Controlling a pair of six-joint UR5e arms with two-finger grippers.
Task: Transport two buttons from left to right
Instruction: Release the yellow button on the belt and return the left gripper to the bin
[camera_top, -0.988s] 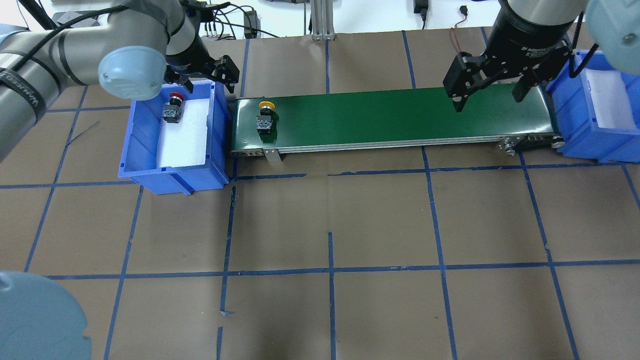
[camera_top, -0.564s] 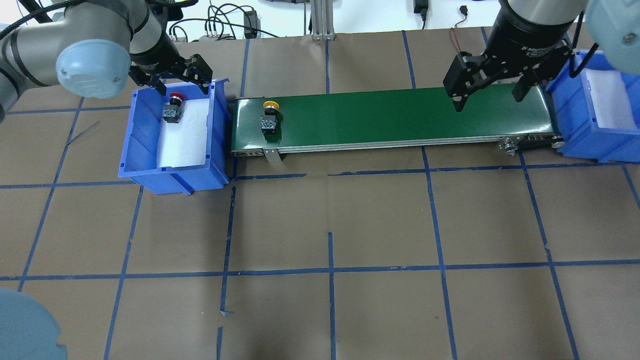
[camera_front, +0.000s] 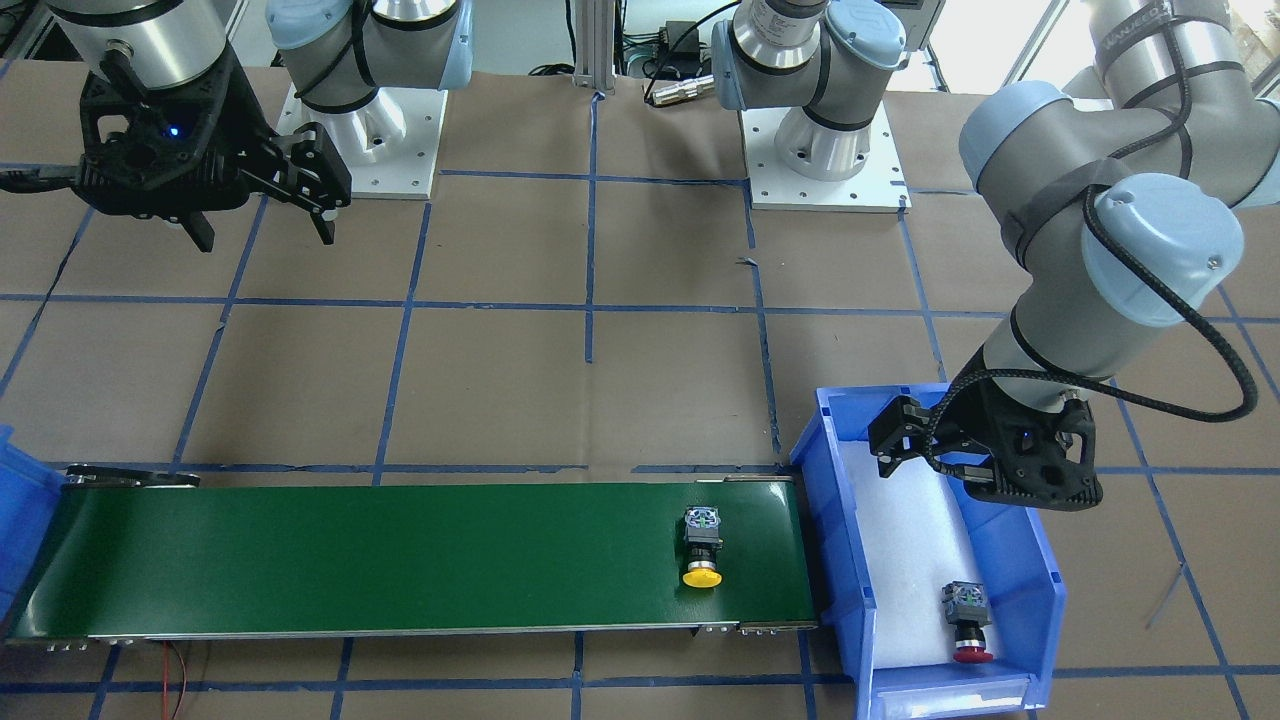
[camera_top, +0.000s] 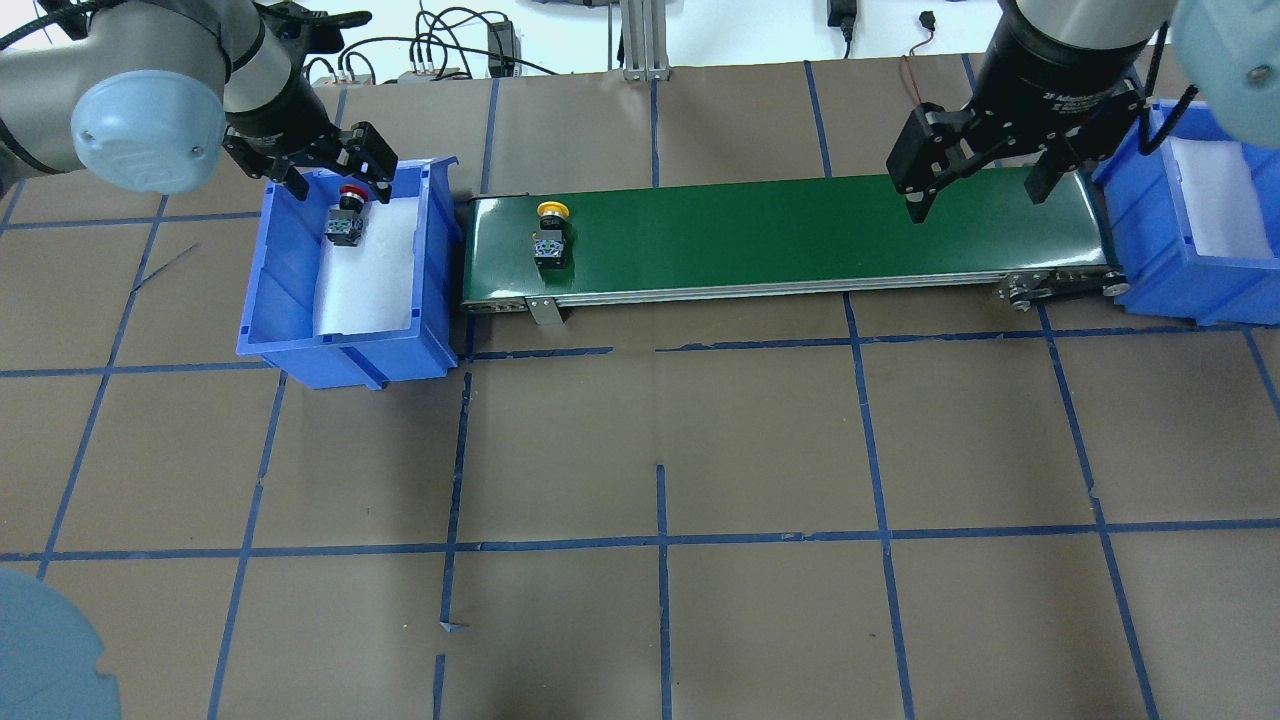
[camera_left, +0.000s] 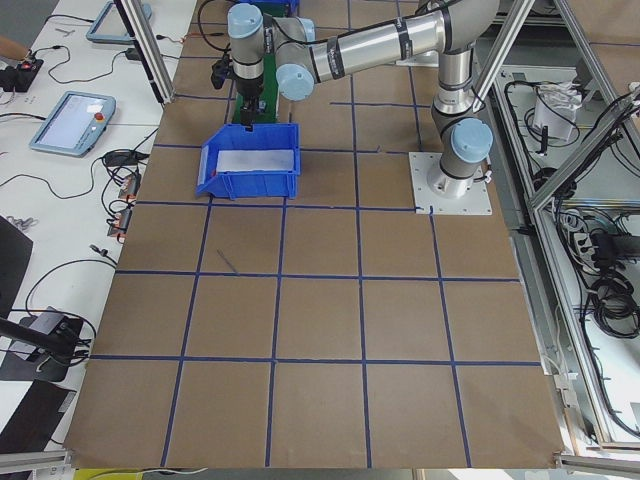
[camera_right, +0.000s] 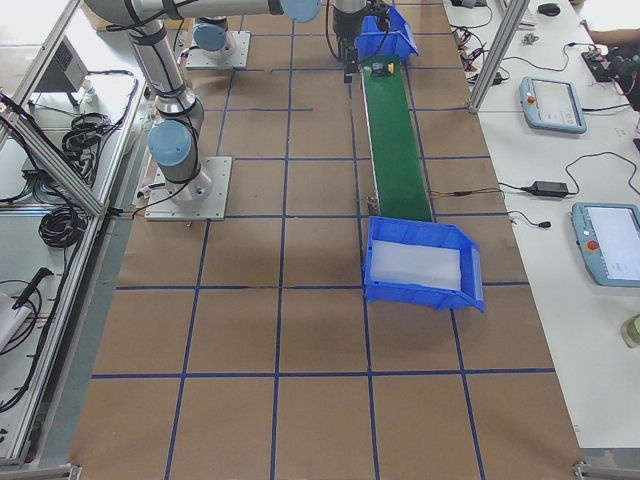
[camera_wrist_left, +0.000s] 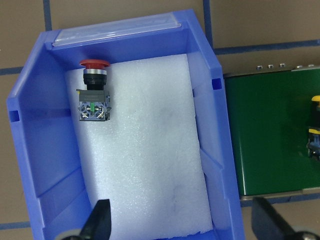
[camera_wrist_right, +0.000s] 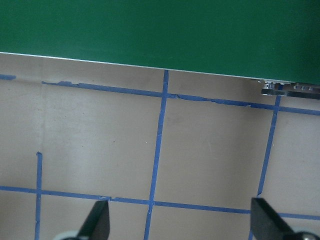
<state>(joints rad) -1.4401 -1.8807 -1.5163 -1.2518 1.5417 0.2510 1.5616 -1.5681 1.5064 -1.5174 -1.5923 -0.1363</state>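
Observation:
The red button (camera_top: 345, 215) lies on white foam at the far end of the left blue bin (camera_top: 285, 270); it also shows in the left wrist view (camera_wrist_left: 93, 92) and the front view (camera_front: 968, 622). The yellow button (camera_top: 551, 235) lies on the green conveyor belt (camera_top: 800, 230) near its left end, and shows in the front view (camera_front: 702, 545). My left gripper (camera_top: 338, 182) is open and empty, above the bin and over the foam. My right gripper (camera_top: 975, 203) is open and empty, above the table in front of the belt.
A second blue bin (camera_top: 1150, 230) with white foam stands at the belt's right end. The left bin's walls (camera_wrist_left: 45, 150) rise around the red button. Brown table surface with blue tape lines lies in front of the belt.
My left gripper has moved left, from the belt's left end to above the left bin. The yellow button has shifted a little to the right on the belt. The right arm has not moved.

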